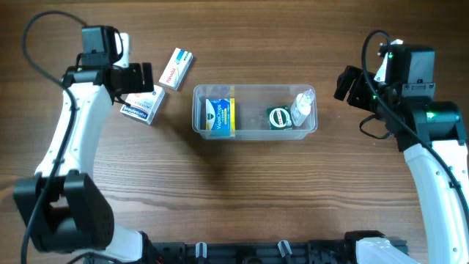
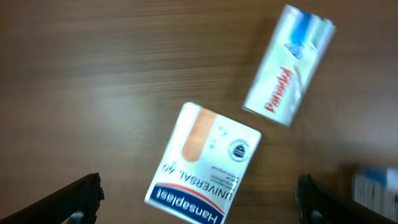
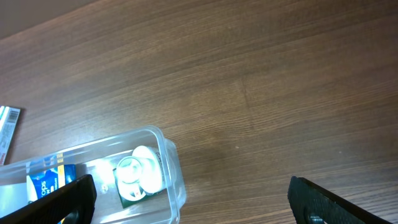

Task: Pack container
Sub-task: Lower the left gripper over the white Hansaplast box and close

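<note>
Container (image 1: 251,110) of clear plastic lies on the desk (image 1: 234,191) between the two pincers, holding a blue-and-yellow box (image 1: 219,117), a green box (image 1: 279,118) and a small bottle (image 1: 301,106). Right pincer (image 1: 348,84) stands apart and empty, just off its bottle end. Left pincer (image 1: 139,78), jaws wide, hangs over the Hansaplast box (image 2: 205,165), with the Panadol box (image 2: 289,65) just beyond.

Open slot in container (image 1: 253,89) between blue box (image 1: 219,117) and green box (image 1: 279,118), bottle (image 1: 302,105) crowding right end, Hansaplast carton (image 1: 143,105) outside left wall
</note>
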